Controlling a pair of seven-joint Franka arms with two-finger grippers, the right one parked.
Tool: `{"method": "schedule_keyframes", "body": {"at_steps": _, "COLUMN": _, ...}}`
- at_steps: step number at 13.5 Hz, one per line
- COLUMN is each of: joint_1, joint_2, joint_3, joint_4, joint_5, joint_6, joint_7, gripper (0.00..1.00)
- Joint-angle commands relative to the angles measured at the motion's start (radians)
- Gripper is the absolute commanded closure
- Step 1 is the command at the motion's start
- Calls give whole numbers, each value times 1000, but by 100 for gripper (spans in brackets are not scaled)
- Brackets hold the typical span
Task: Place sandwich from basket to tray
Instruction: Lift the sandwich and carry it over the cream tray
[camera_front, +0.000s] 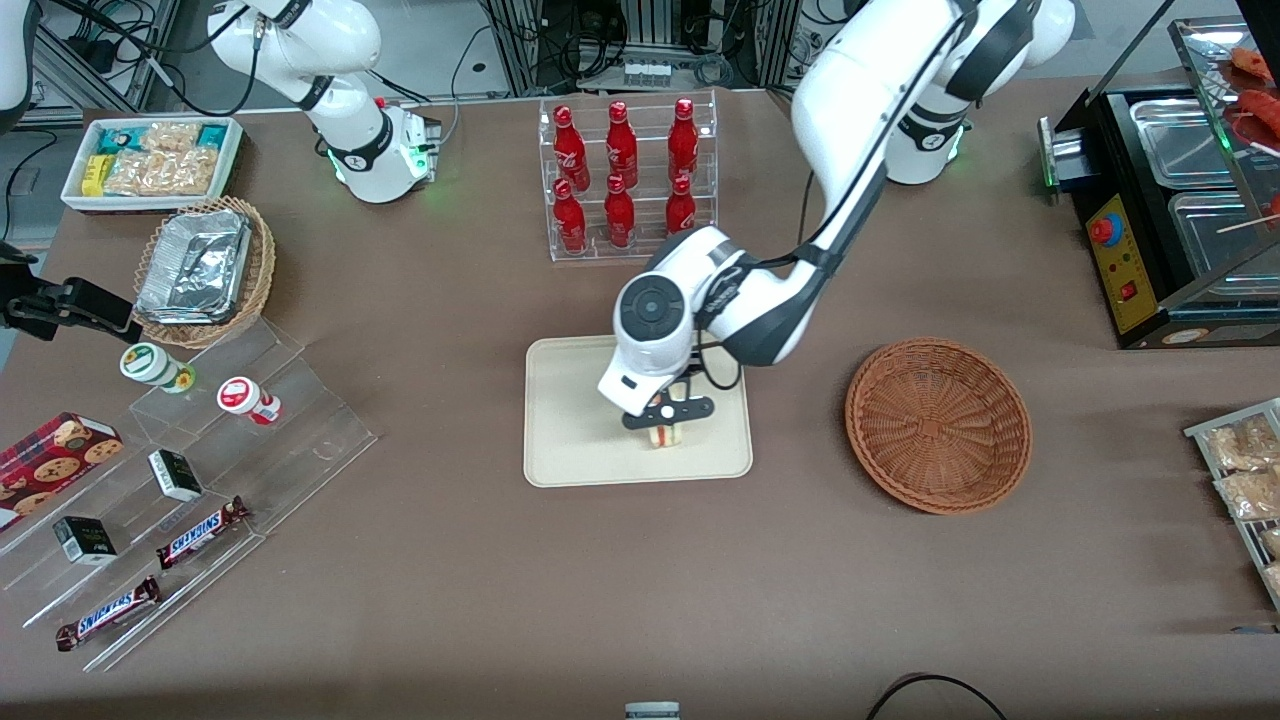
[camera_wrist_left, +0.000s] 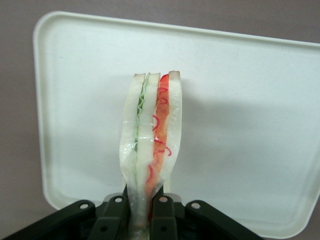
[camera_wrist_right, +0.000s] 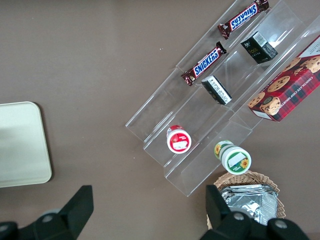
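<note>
The sandwich (camera_wrist_left: 150, 135) is a wrapped wedge with pale bread and red and green filling layers, and it stands on edge between my fingers. My left gripper (camera_wrist_left: 145, 212) is shut on the sandwich's narrow end. In the front view the gripper (camera_front: 668, 420) hangs low over the cream tray (camera_front: 570, 440), with the sandwich (camera_front: 664, 434) right at the tray's surface. The tray (camera_wrist_left: 240, 100) fills the wrist view under the sandwich. The round reddish-brown basket (camera_front: 938, 424) lies beside the tray, toward the working arm's end of the table, with nothing in it.
A clear rack of red bottles (camera_front: 625, 175) stands farther from the front camera than the tray. Toward the parked arm's end lie a clear stepped shelf with candy bars (camera_front: 200, 530), a tan basket with foil containers (camera_front: 205, 270) and a white snack bin (camera_front: 152, 160). A black food warmer (camera_front: 1170, 200) stands at the working arm's end.
</note>
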Motion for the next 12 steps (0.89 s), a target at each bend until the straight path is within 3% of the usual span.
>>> {"method": "schedule_keyframes", "body": {"at_steps": 1, "joint_1": -39, "joint_2": 68, "joint_3": 18, "joint_4": 106, "joint_5": 18, "joint_6": -34, "joint_7": -69, "gripper": 100}}
{"method": "schedule_keyframes", "body": {"at_steps": 6, "joint_1": -54, "joint_2": 101, "joint_3": 18, "joint_4": 111, "joint_5": 38, "joint_6": 11, "joint_7": -132, "gripper": 100}}
{"method": "schedule_keyframes", "body": {"at_steps": 7, "joint_1": -54, "joint_2": 101, "joint_3": 18, "joint_4": 111, "joint_5": 47, "joint_6": 17, "joint_7": -132, "gripper": 75}}
{"method": "schedule_keyframes", "body": {"at_steps": 8, "joint_1": -53, "joint_2": 99, "joint_3": 16, "joint_4": 111, "joint_5": 48, "joint_6": 18, "joint_7": -127, "gripper": 1}}
{"method": "schedule_keyframes", "body": {"at_steps": 12, "joint_1": -39, "joint_2": 61, "joint_3": 18, "joint_4": 112, "joint_5": 46, "joint_6": 0, "joint_7": -109, "gripper": 0}}
